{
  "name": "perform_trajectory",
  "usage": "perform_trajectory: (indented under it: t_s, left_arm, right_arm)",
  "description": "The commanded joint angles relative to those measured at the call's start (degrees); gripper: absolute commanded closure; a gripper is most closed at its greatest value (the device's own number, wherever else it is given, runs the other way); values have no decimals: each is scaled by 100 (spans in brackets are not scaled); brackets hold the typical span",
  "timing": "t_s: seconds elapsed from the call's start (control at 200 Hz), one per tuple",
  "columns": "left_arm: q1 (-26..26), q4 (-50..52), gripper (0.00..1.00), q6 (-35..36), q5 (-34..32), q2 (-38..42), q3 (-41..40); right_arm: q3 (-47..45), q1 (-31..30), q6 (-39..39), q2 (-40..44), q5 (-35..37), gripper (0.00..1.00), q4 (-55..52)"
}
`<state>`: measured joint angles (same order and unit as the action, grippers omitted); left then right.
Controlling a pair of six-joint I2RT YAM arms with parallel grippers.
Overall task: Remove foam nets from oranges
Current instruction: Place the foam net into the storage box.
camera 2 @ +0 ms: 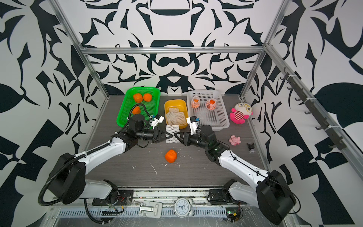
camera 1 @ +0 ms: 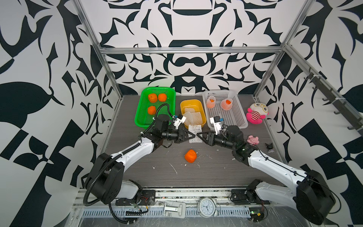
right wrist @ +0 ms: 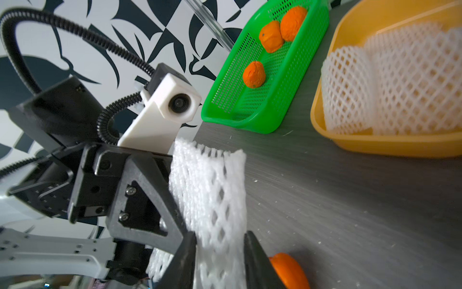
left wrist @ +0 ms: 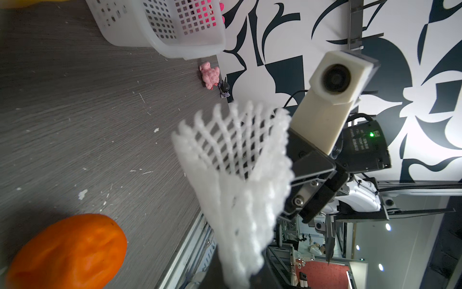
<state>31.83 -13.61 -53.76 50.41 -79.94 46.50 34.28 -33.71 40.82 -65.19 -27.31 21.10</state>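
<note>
Both top views: foam net [camera 1: 194, 128] held mid-table, just near of yellow tub [camera 1: 182, 104]; L gripper [camera 1: 194, 135] pinches its left edge, R gripper [camera 1: 198, 134] has narrow jaws around right edge, grip unclear. Bare orange [camera 1: 190, 155] lies nearer.

Bright, even light; wide-angle bending; near foam net [left wrist: 237, 200] blurry.

Empty foam net [camera 1: 194, 129]: white lattice sleeve, upright above bench [camera 1: 153, 157]. Flattened nets [camera 1: 193, 116]: yellow tub [camera 1: 183, 104]. Two netted oranges [camera 1: 211, 102] [camera 1: 226, 103]: white basket [camera 1: 233, 116]. Three bare oranges [camera 1: 152, 97] [camera 1: 162, 97] [camera 1: 151, 110]: green basket [camera 1: 143, 116]. Loose orange [camera 1: 190, 156]: on bench.
</note>
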Motion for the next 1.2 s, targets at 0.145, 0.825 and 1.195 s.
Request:
perform_trajectory:
  t_s: [0.145,0.825,1.195]
  left_arm:
    - [-30,798,51,691,-400,295,200]
    - [-415,2861,1,1992,-1833,129,967]
    - [-492,3015,1,2430,-1895,82,1114]
  right_arm:
    - [596,83,-512,-133,116,95,-564]
    - [2956,1287,-1680,-2586,-245,100,-1551]
    - [6186,1306,-4489,-4257,517,100,-4776]
